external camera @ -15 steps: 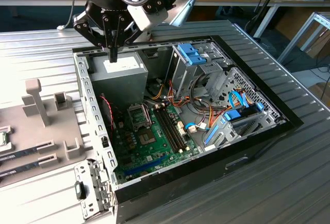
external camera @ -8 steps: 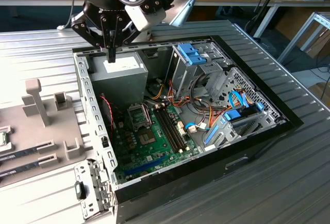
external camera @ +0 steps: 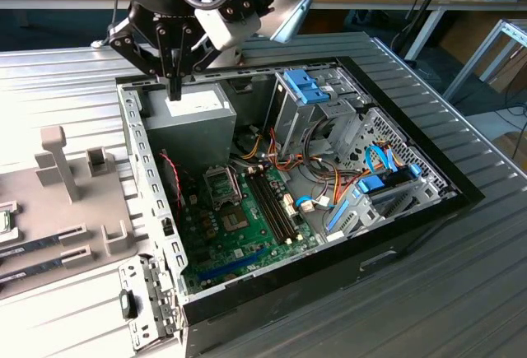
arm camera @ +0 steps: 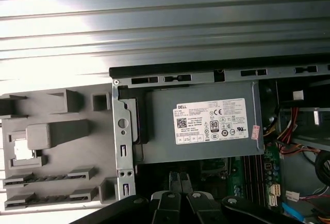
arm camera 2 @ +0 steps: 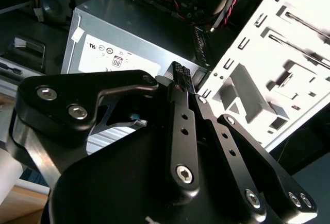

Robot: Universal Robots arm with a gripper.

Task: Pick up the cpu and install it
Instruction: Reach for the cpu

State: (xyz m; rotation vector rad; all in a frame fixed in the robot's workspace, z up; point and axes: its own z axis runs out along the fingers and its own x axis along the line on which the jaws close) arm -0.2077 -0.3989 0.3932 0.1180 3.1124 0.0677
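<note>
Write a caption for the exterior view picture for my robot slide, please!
The gripper hangs above the grey power supply inside an open computer case, its green motherboard showing.

Exterior view: strong light from exterior view's left, worktop [external camera: 58, 78] and grey fixture [external camera: 74, 202] washed out there. Computer case [external camera: 428, 222] interior dim, deep shadow below walls.
First wrist view: glare bands across ribbed worktop [arm camera: 165, 44].
Second wrist view: fixture [arm camera 2: 304, 80] blown white, hand [arm camera 2: 179, 74] near-black, little surface detail.
</note>
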